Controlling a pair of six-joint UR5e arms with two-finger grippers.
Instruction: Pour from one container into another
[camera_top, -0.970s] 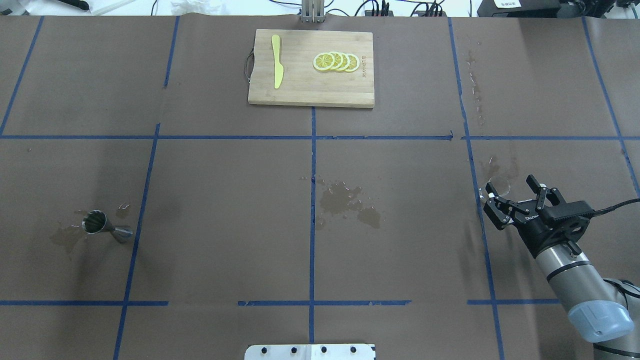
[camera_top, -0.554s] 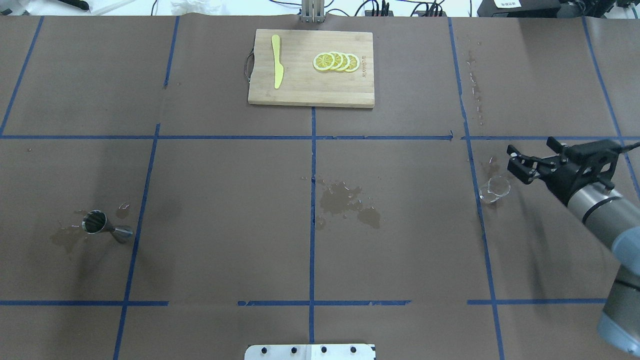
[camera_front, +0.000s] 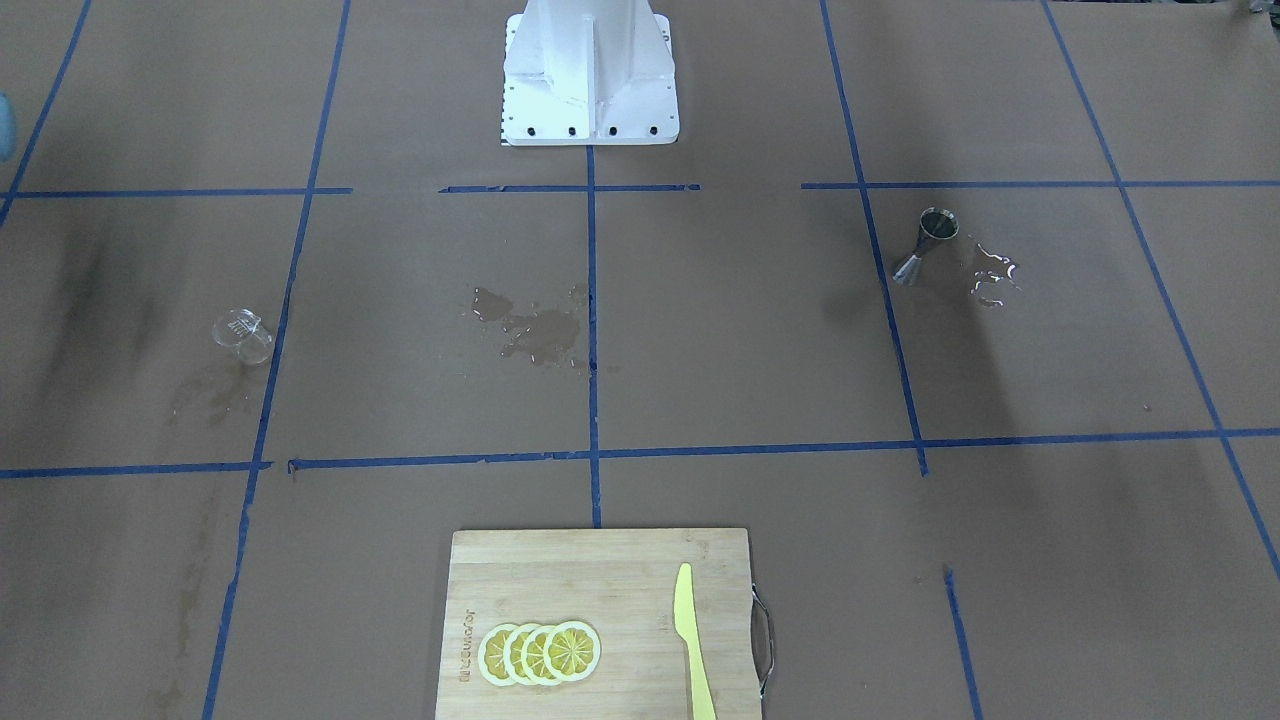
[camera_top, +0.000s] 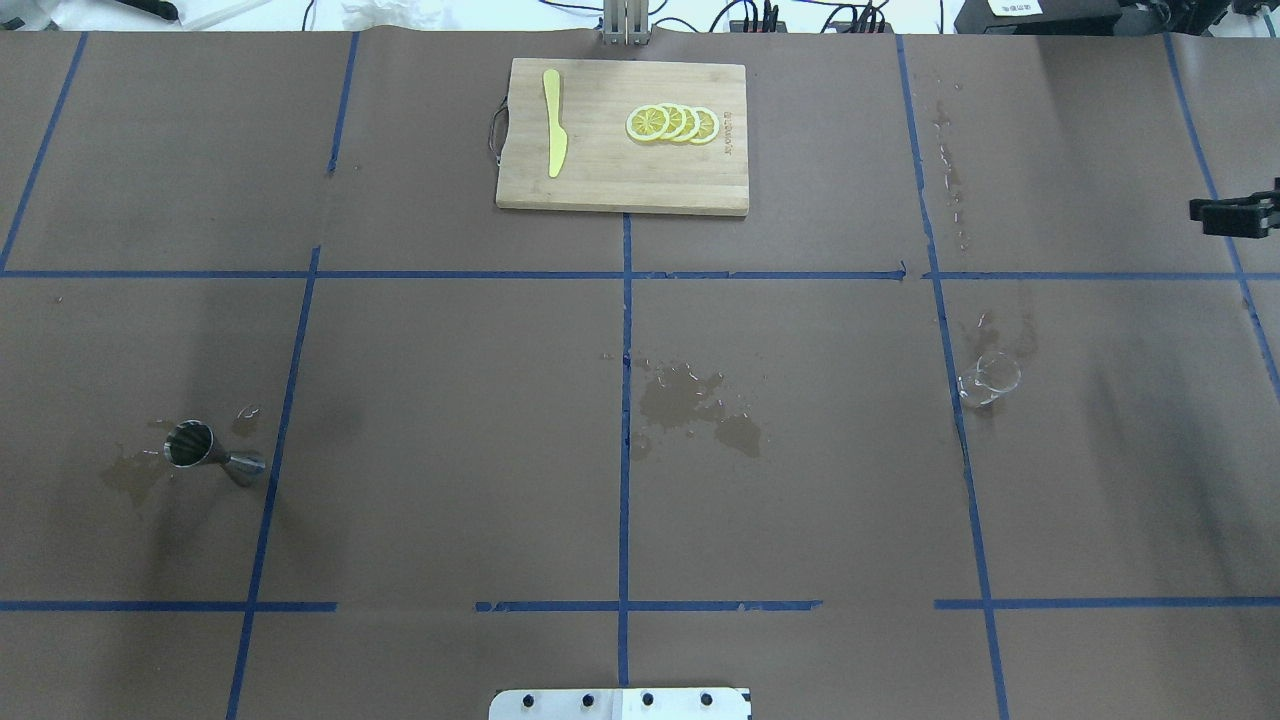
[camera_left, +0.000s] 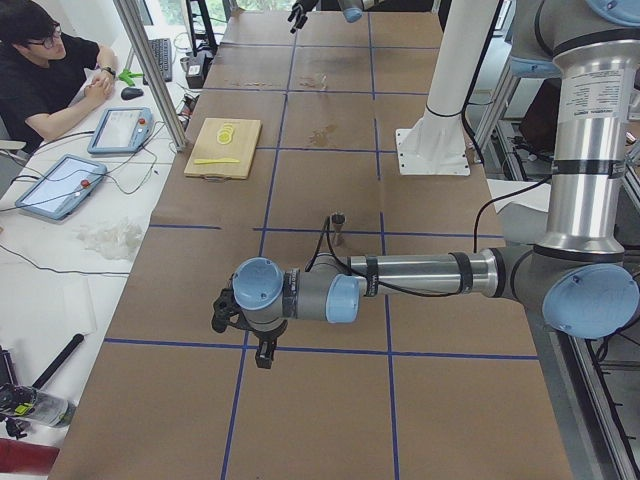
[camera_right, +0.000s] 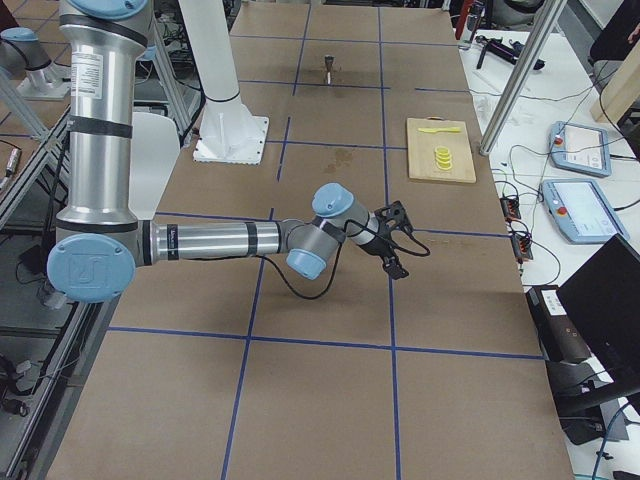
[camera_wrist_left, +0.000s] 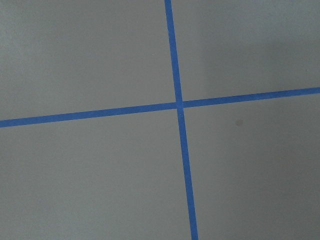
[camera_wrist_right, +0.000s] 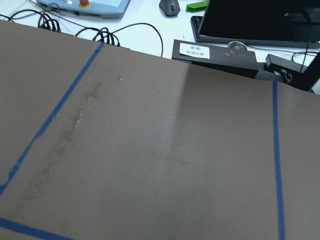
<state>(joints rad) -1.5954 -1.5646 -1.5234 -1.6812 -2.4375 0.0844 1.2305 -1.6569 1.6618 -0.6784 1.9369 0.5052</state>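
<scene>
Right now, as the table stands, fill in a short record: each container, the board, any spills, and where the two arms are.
metal jigger: standing on the robot's left side, wet patches beside it
clear glass cup: robot's right side, beside a tape line, nothing touching it
cutting board: far middle; yellow knife and lemon slices on it
spill: table centre
right gripper: at the overhead view's right edge, away from the cup; jaws unclear
left gripper: over bare table, apart from the jigger; jaws unclear
</scene>
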